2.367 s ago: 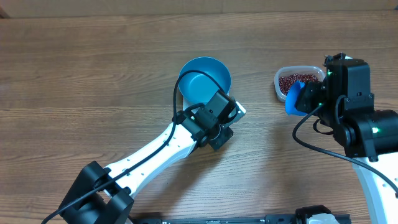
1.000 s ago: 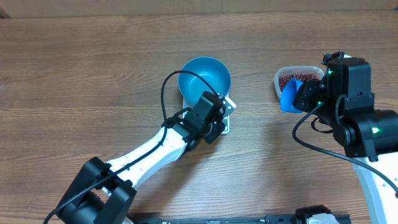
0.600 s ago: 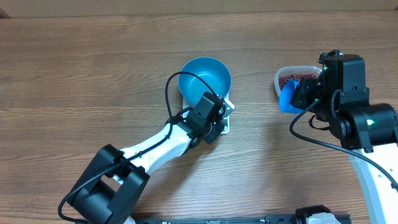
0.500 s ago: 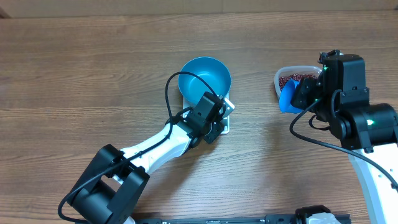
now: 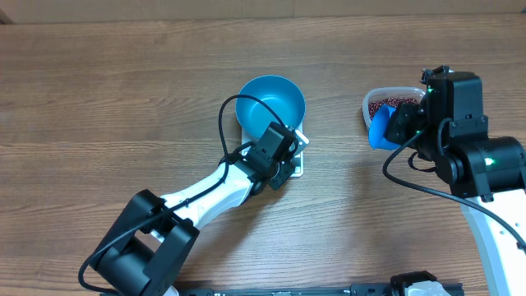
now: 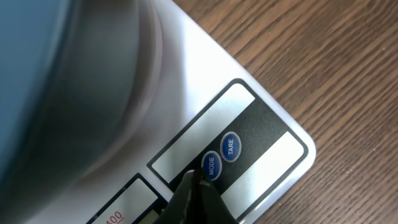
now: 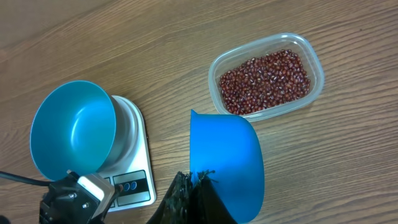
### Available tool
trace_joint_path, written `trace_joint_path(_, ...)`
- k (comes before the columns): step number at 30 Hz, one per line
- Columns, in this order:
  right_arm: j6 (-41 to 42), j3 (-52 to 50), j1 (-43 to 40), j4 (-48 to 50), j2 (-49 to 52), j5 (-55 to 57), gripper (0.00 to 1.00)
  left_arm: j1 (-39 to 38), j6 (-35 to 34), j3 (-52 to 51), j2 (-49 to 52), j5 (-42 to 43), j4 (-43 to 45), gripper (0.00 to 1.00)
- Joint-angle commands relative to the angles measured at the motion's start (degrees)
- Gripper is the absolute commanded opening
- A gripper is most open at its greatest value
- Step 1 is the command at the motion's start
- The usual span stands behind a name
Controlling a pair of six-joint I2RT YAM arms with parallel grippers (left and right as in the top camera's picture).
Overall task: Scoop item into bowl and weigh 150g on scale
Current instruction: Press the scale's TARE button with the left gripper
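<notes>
The teal bowl (image 5: 270, 105) stands empty on the white scale (image 5: 299, 141). In the left wrist view the scale's panel (image 6: 261, 149) shows close up. My left gripper (image 6: 191, 176) is shut, and its tips touch the panel at the MODE button (image 6: 212, 165). The beans (image 7: 264, 79) lie in a clear tub (image 7: 318, 62) at the right. My right gripper (image 7: 191, 176) is shut on the handle of a bright blue scoop (image 7: 227, 162). The scoop looks empty and hangs just short of the tub. Overhead, the scoop (image 5: 380, 130) sits at the tub's (image 5: 370, 100) near-left edge.
The wooden table (image 5: 123, 99) stretches bare to the left and behind the bowl. My left arm (image 5: 205, 197) reaches diagonally from the front left to the scale. My right arm (image 5: 472, 156) stands at the right edge beside the tub.
My left gripper has come down onto the scale's button panel. The scoop has barely moved. Little has moved in the last half second.
</notes>
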Motion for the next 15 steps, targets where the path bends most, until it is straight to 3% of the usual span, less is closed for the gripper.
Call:
trace_joint_path(1, 0.2, 1.7, -0.3, 0.6, -0.2, -0.3, 0.04, 0.2, 1.1, -0.4, 1.4, -0.7, 0.5, 0.04)
trace_joint_path(15, 0.2, 1.7, -0.3, 0.6, -0.2, -0.3, 0.04, 0.3, 1.1, -0.4, 2.7, -1.4, 2.6, 0.04)
